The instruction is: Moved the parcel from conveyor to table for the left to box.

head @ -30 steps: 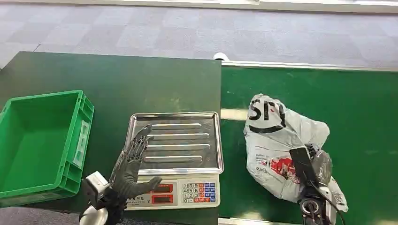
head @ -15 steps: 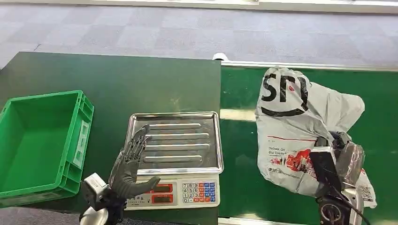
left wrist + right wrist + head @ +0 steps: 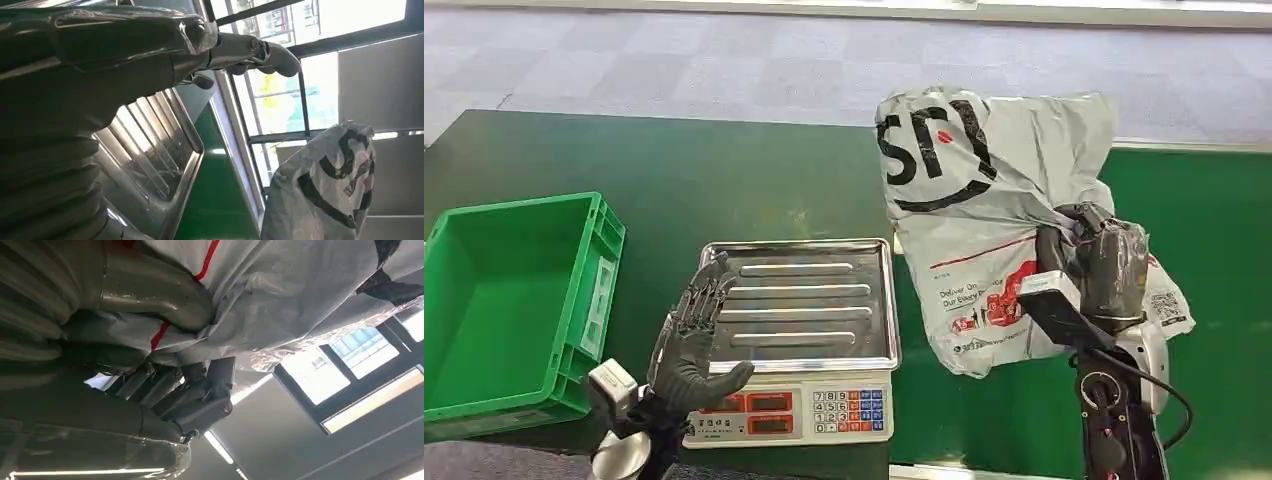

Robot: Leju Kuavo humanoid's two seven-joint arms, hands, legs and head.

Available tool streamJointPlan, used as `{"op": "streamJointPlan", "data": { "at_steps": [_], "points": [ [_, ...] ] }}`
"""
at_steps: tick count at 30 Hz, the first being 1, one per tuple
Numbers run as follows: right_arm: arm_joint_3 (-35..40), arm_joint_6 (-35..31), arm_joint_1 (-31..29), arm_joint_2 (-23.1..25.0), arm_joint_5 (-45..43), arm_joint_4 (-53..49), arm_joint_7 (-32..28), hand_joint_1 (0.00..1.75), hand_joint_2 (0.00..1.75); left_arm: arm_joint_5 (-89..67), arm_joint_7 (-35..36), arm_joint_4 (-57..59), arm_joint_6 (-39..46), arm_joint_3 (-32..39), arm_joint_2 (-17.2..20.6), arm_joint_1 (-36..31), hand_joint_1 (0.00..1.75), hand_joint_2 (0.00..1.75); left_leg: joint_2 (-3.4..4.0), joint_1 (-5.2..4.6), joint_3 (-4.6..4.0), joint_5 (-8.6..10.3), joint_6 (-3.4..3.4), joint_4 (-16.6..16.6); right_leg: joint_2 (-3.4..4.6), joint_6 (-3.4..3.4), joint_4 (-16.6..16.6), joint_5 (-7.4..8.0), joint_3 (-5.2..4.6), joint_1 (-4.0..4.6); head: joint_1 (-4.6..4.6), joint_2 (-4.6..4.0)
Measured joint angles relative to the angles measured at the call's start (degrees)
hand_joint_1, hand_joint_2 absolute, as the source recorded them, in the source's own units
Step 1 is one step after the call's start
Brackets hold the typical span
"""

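I've got the parcel (image 3: pixel 984 210) bunched in my right hand (image 3: pixel 1096 272), up off the conveyor (image 3: pixel 1224 230) at right of centre in the head view. It's a soft, slack poly bag, looks light and slippery, so I'd grip a gathered fold, not a flat face. My left hand (image 3: pixel 689 345) is spread wide, holding nothing, by the scale (image 3: pixel 804 330).
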Motion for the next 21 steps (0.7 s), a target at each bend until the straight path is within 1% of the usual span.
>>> {"op": "streamJointPlan", "data": {
  "at_steps": [2, 3, 7, 10, 12, 13, 16, 21],
  "points": [
    [0.87, 0.04, -0.37, -0.24, -1.73, 0.00, -2.26, 1.75, 1.75, 0.00, -0.09, 0.13, 0.00, 0.07, 0.02, -0.15, 0.00, 1.75, -0.02, -0.01, -0.06, 0.00, 0.00, 0.00, 0.01, 0.00, 0.01, 0.00, -0.03, 0.00, 0.00, 0.00],
    [2.04, 0.31, -0.92, -0.26, -3.43, 0.00, -5.02, 1.75, 1.75, 0.00, -0.09, 0.35, 0.00, 0.09, 0.02, -0.52, 0.00, 1.75, 0.02, -0.01, -0.09, 0.00, 0.00, 0.00, 0.02, 0.00, 0.01, 0.00, -0.05, 0.00, -0.02, 0.00],
    [8.11, 2.96, -3.65, 0.68, -5.51, -1.14, -6.21, 1.75, 1.75, -0.17, 0.46, 0.46, 0.02, 0.13, 0.00, -2.40, 0.00, 1.75, 0.01, 0.01, -0.05, 0.00, 0.00, -0.01, 0.03, 0.00, 0.02, 0.00, -0.06, 0.01, -0.02, 0.00],
    [14.19, 6.13, -6.55, 0.96, -3.69, -2.34, -7.45, 1.75, 1.75, -0.15, 1.13, 1.00, -0.19, 0.20, 0.02, -3.80, 0.00, 1.75, 0.01, 0.02, -0.04, 0.02, -0.01, -0.01, 0.03, 0.00, 0.06, 0.00, -0.06, 0.02, -0.02, 0.00],
    [18.69, 11.09, -8.82, 0.94, -1.24, -2.25, -7.69, 1.75, 1.75, -0.07, 1.22, 1.93, -0.35, 0.20, 0.02, -4.86, 0.00, 1.75, 0.04, 0.02, -0.01, 0.02, -0.01, -0.01, 0.03, -0.01, 0.07, 0.01, -0.06, 0.02, -0.04, 0.00],
    [20.79, 11.87, -9.58, 0.90, -0.54, -1.92, -7.69, 1.75, 1.75, 0.00, 1.22, 2.34, -0.35, 0.17, 0.02, -5.23, 0.00, 1.75, 0.02, 0.02, -0.01, 0.03, -0.01, -0.01, 0.04, -0.01, 0.07, 0.01, -0.06, 0.02, 0.02, 0.00],
    [25.34, 11.69, -11.20, 0.96, 0.04, -0.81, -7.96, 1.75, 1.75, 0.04, 1.22, 3.28, -0.37, 0.18, 0.04, -5.88, 0.00, 1.75, 0.00, 0.01, -0.04, 0.03, 0.00, 0.00, -0.01, 0.00, 0.06, 0.00, -0.05, 0.01, 0.00, 0.00],
    [28.06, 11.52, -12.52, 0.70, 0.04, 0.26, -8.00, 1.75, 1.75, 0.09, 1.22, 4.20, -0.37, 0.18, 0.28, -6.27, 0.00, 1.75, -0.01, -0.01, -0.06, 0.01, 0.00, 0.01, 0.01, 0.00, 0.03, 0.00, -0.07, 0.00, 0.00, 0.00]
  ]
}}
